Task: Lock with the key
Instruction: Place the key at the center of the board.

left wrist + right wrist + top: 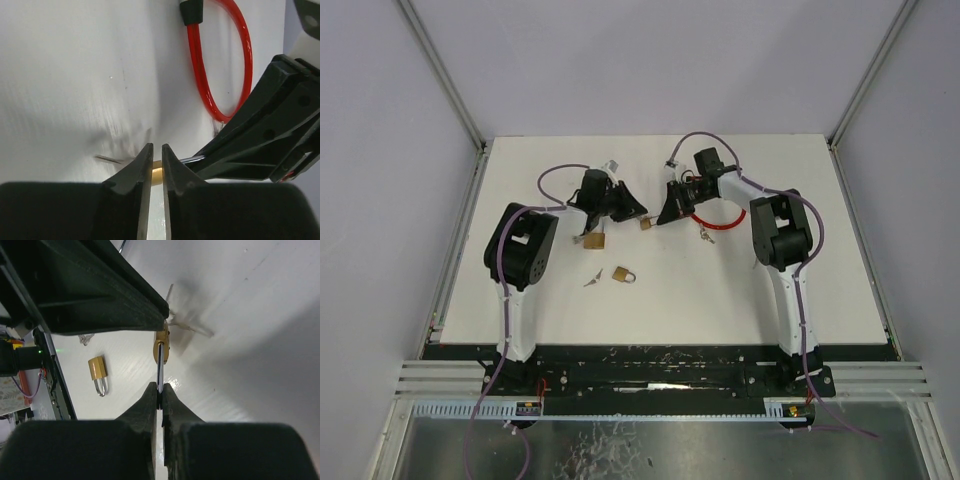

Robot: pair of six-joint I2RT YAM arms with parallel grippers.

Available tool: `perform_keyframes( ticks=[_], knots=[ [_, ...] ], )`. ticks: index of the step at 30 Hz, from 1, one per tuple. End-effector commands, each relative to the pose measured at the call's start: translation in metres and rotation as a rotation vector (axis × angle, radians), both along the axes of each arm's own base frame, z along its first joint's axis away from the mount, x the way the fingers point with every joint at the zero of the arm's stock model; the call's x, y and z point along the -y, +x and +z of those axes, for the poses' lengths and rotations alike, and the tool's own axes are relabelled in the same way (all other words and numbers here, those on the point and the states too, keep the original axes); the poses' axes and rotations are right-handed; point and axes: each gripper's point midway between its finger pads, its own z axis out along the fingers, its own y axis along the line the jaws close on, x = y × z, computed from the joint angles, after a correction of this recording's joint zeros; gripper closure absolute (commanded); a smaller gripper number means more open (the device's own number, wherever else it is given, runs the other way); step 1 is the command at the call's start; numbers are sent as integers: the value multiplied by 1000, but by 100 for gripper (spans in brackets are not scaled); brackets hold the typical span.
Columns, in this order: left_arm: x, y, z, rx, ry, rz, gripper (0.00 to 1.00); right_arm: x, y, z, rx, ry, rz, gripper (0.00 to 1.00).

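Right wrist view: right gripper (160,390) pinches the padlock's shackle; left gripper (156,156) is at the key in that padlock; twisting could spin it loose.

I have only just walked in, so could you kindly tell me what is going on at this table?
The two arms meet over the middle of the table. The left gripper is at the key of a small brass padlock. The right gripper clamps that padlock's shackle. A second brass padlock, a third brass padlock and a red cable lock lie on the table, not held.
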Motion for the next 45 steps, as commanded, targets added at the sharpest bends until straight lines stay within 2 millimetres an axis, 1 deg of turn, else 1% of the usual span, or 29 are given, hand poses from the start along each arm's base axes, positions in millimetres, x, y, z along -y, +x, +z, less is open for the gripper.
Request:
perform_keyframes(
  ticks=[1, 2, 4, 5, 7, 9, 11, 12, 15, 16, 20, 21, 24, 25, 27, 30, 31, 32, 33, 34, 36, 39, 40, 41, 42, 43, 45],
  knots=[
    [-15, 9, -3, 29, 93, 29, 87, -14, 18, 21, 35, 36, -23, 91],
    [-20, 10, -5, 26, 119, 48, 84, -13, 19, 20, 39, 33, -25, 89],
    [-29, 9, -3, 37, 172, 69, 81, -13, 20, 17, 49, 21, -25, 83],
    [-33, 9, 8, 68, 183, 81, 80, -12, 21, 16, 52, 14, -25, 79],
    [-41, 7, 24, 118, 208, 105, 79, -10, 22, 14, 59, -1, -22, 73],
    [-50, 3, 43, 171, 234, 126, 78, -8, 22, 15, 76, -17, -15, 67],
    [-57, -2, 70, 245, 244, 149, 78, -4, 24, 19, 115, -47, -10, 63],
    [-61, -6, 82, 278, 243, 157, 78, -1, 26, 22, 142, -64, -9, 58],
    [-68, -25, 118, 360, 223, 168, 77, 9, 28, 31, 235, -125, 5, 48],
    [-69, -34, 130, 383, 209, 170, 77, 13, 28, 34, 266, -144, 10, 46],
    [-79, -70, 163, 463, 141, 190, 75, 26, 23, 49, 384, -193, 26, 43],
    [-81, -79, 169, 483, 128, 192, 73, 29, 21, 53, 409, -201, 27, 43],
    [-83, -102, 190, 549, 80, 175, 60, 37, 14, 66, 479, -220, 39, 42],
    [-82, -110, 198, 573, 62, 160, 55, 39, 13, 74, 507, -225, 42, 42],
    [-81, -123, 209, 604, 31, 138, 44, 46, 5, 84, 549, -240, 54, 42],
    [-83, -141, 226, 635, -14, 140, 20, 58, -5, 109, 650, -268, 59, 42],
    [-85, -146, 230, 640, -29, 147, 13, 63, -10, 121, 690, -276, 61, 42],
    [-86, -150, 235, 639, -48, 153, 4, 68, -15, 132, 728, -281, 66, 41],
    [-87, -155, 240, 648, -64, 154, 0, 73, -20, 144, 771, -287, 69, 39],
    [-87, -160, 245, 662, -79, 151, 0, 79, -26, 160, 823, -291, 66, 36],
    [-87, -170, 259, 696, -106, 135, 0, 94, -38, 183, 916, -308, 56, 28],
    [-85, -183, 281, 737, -121, 101, 0, 116, -58, 220, 1077, -335, 35, 10],
    [-85, -186, 287, 742, -119, 92, 0, 123, -67, 237, 1147, -342, 22, 3],
    [-85, -189, 291, 737, -113, 85, 0, 130, -72, 250, 1202, -351, 3, 1],
    [-86, -192, 302, 750, -110, 84, 0, 135, -77, 262, 1240, -356, -17, 1],
    [-87, -194, 307, 751, -104, 81, 0, 141, -81, 273, 1237, -361, -46, 1],
    [-89, -197, 319, 761, -96, 86, 0, 154, -82, 297, 1178, -371, -153, 1]
  ],
)
